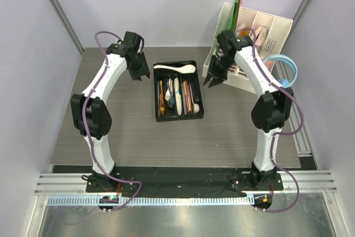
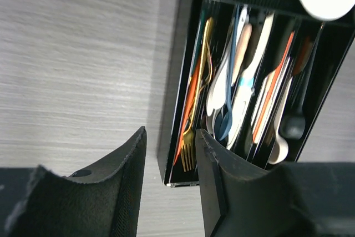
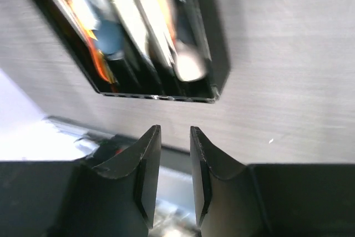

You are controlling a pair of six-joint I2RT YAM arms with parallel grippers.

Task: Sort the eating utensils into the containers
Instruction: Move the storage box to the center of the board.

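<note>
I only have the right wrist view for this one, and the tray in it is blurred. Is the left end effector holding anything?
Observer: No. The left end effector is open and empty, hovering beside the left wall of the black tray.
Operator: My view cuts off the tray's other end. What's there?
Observer: One white ceramic soup spoon, lying crosswise in the end compartment.
Operator: Anything that isn't cutlery, off to the right?
Observer: A white slotted organiser stands at the back, with light-blue headphones beside it.
</note>
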